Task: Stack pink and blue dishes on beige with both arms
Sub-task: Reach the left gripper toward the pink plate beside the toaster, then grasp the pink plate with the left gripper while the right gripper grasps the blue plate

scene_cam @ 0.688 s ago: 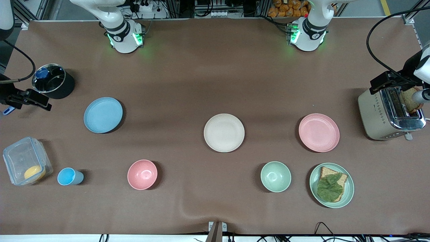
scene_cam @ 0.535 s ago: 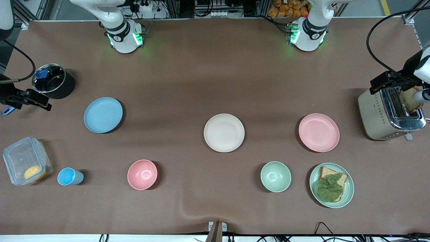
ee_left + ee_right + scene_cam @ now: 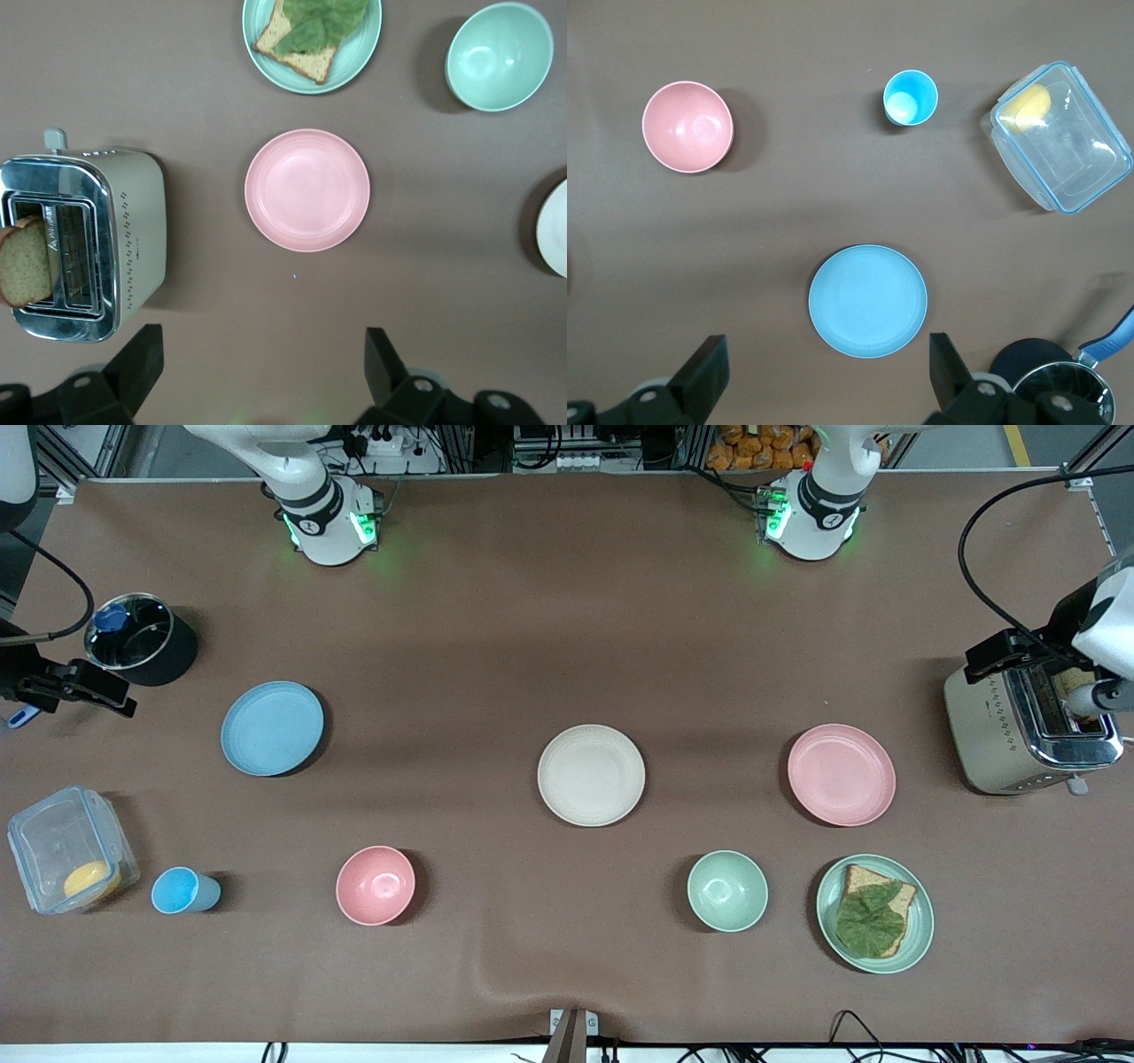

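Observation:
The beige plate (image 3: 591, 775) lies bare at mid-table. The pink plate (image 3: 842, 774) (image 3: 307, 190) lies beside it toward the left arm's end, and the blue plate (image 3: 272, 728) (image 3: 868, 301) toward the right arm's end. Nothing is on any of the three. My left gripper (image 3: 263, 336) hangs open and empty high over bare table next to the pink plate; its dark hand (image 3: 1010, 651) shows above the toaster. My right gripper (image 3: 826, 341) hangs open and empty high beside the blue plate; its hand (image 3: 80, 689) shows next to the pot.
A toaster (image 3: 1019, 731) holding toast stands at the left arm's end. A green plate (image 3: 921, 948) with toast and a leaf, a green bowl (image 3: 727, 890), a pink bowl (image 3: 376, 885), a blue cup (image 3: 182, 891) and a clear box (image 3: 66, 850) line the nearer side. A pot (image 3: 142, 638) stands by the blue plate.
My left hand has shifted slightly over the toaster and now covers more of the toast. The right arm and all the dishes have stayed put.

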Tool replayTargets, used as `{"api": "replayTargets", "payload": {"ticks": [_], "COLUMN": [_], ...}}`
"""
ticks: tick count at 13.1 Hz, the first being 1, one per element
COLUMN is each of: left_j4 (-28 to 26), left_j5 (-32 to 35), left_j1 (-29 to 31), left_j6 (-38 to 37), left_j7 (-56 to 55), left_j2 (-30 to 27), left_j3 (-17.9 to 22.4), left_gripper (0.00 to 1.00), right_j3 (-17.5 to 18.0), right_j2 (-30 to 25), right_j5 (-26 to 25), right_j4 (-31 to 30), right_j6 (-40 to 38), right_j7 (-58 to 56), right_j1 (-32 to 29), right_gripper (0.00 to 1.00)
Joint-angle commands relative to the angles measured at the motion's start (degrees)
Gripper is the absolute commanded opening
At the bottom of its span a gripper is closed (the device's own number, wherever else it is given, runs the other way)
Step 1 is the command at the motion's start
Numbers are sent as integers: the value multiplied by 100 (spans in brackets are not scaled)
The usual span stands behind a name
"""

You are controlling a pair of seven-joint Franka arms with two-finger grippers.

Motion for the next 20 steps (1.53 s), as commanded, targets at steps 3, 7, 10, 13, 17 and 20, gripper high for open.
{"api": "replayTargets", "payload": {"ticks": [3, 7, 10, 13, 17, 20], "left_j4": [-758, -2031, -2867, -3554, -3634, -3679], "left_j5": [169, 169, 169, 274, 292, 292], "left_j1": [-9, 123, 246, 378, 554, 598], "left_j6": [831, 2245, 3353, 4497, 5016, 5264], "left_j7": [62, -17, -17, -17, -9, -9], "left_j2": [164, 85, 163, 391, 997, 1305], "left_j3": [-31, -31, -23, -23, -31, -14], "left_gripper": [100, 100, 100, 100, 100, 100], "right_j3": [-10, -19, -28, -28, -28, -28], "right_j2": [-3, 49, 268, 533, 533, 542], "right_j5": [-20, -28, -20, 76, 392, 621], "right_j4": [41, 32, -56, -520, -1267, -2075], "right_j6": [-55, -55, -615, -312, 418, 1269], "right_j7": [15, 6, -3, -55, -1002, -1793], "right_j1": [32, -29, -188, -407, -890, -1338], "right_gripper": [100, 100, 100, 100, 100, 100]}}
